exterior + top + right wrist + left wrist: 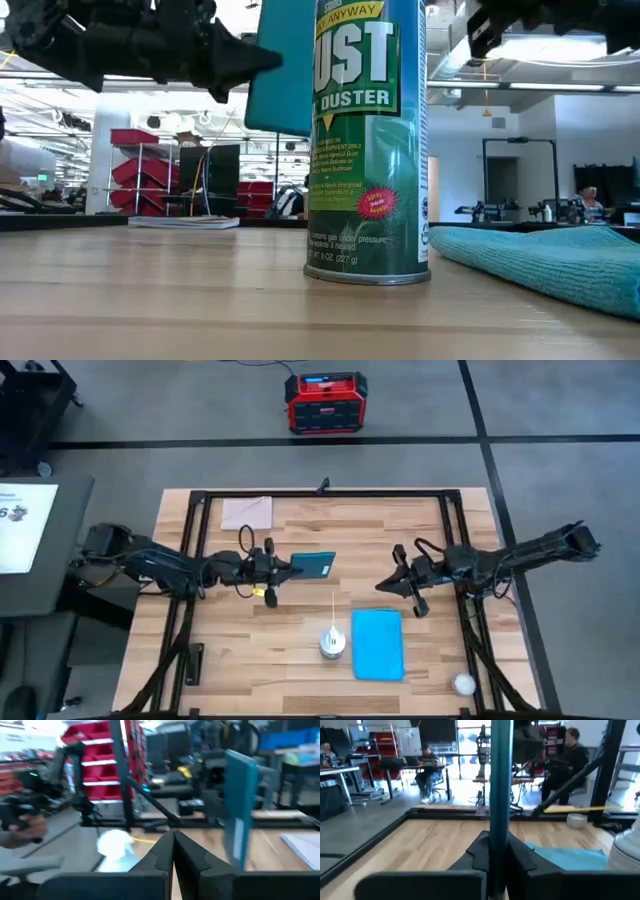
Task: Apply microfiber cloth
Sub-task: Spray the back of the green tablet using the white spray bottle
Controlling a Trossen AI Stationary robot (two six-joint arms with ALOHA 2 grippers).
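Observation:
The sky-blue microfiber cloth lies flat on the table right of centre, toward the near edge; it also shows in the low view and the left wrist view. No gripper touches it. My left gripper is shut on a rigid dark teal device, held above the table's middle. The device shows edge-on in the left wrist view and also in the low view. My right gripper hovers shut above the table, beyond the cloth's far end, with nothing in it. My left gripper pinches the teal device by its left edge between the two fingers. The fingers come level from the table's left. The device stands on edge in the hold, upright, reaching toward the table's right, lifted clear of the table.
A green duster can with a white cap stands just left of the cloth. A pale grey-beige sheet lies at the far left, a white ball at the near right corner. A black frame rims the table.

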